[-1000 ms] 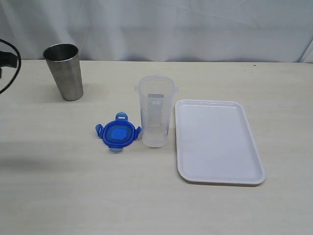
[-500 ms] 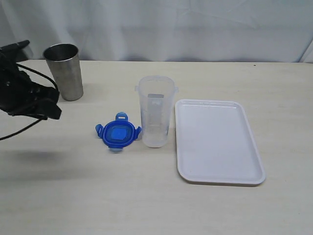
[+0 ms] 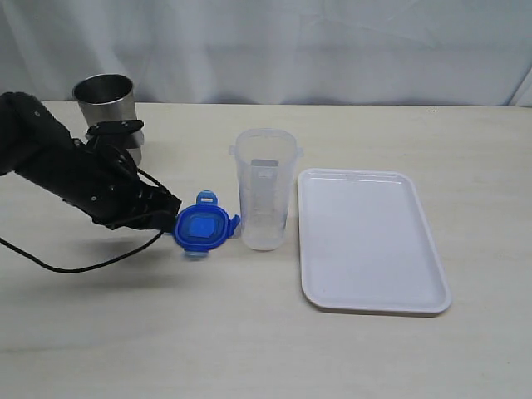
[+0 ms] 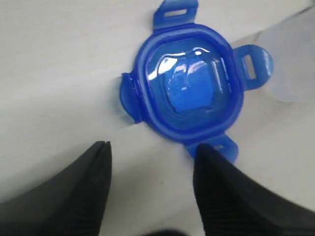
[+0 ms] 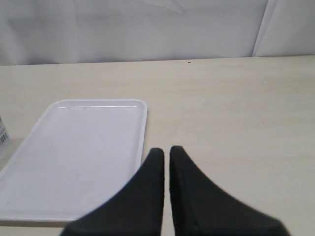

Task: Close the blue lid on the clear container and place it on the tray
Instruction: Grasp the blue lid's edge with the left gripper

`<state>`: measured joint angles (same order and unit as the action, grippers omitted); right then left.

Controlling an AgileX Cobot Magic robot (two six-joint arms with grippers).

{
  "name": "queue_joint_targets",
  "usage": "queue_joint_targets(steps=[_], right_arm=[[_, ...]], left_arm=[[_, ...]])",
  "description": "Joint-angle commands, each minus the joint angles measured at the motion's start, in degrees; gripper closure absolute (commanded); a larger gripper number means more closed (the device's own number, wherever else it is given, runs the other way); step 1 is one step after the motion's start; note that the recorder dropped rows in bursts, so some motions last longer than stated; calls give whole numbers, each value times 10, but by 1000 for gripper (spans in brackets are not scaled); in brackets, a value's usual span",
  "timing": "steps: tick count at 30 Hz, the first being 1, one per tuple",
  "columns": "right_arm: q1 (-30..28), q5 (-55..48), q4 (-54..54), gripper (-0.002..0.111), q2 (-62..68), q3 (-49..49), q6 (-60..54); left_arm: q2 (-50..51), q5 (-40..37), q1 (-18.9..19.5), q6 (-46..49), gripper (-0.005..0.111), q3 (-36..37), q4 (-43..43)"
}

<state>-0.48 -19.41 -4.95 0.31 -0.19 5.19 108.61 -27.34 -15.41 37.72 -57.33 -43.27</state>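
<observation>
My left gripper (image 4: 152, 147) hangs low with its jaws apart and nothing between them. It is just beside the blue lid (image 3: 202, 226), on the lid's side away from the clear container (image 3: 264, 191). The lid lies flat on the table right by the container's base; whether they touch I cannot tell. The container stands upright and uncovered, with the tray (image 3: 370, 241) just beside it on the opposite side from the lid. My right gripper (image 5: 166, 150) has its jaws pressed together, holding nothing, out on the tray's side of the container.
</observation>
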Motion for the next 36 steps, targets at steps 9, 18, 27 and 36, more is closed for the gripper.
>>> queue_joint_targets(steps=[9,18,27,36], right_arm=[[2,-2,-2,104,-3,2,0],[2,-2,-2,104,-3,2,0],[2,-2,-2,104,-3,2,0],[2,-2,-2,104,-3,2,0]], left_arm=[[50,134,-27,73,58,-1,-89],[80,154,-27,76,59,-1,-111],[80,136,-27,103,100,-1,-111],[61,116,-26,107,107,-1,-81]])
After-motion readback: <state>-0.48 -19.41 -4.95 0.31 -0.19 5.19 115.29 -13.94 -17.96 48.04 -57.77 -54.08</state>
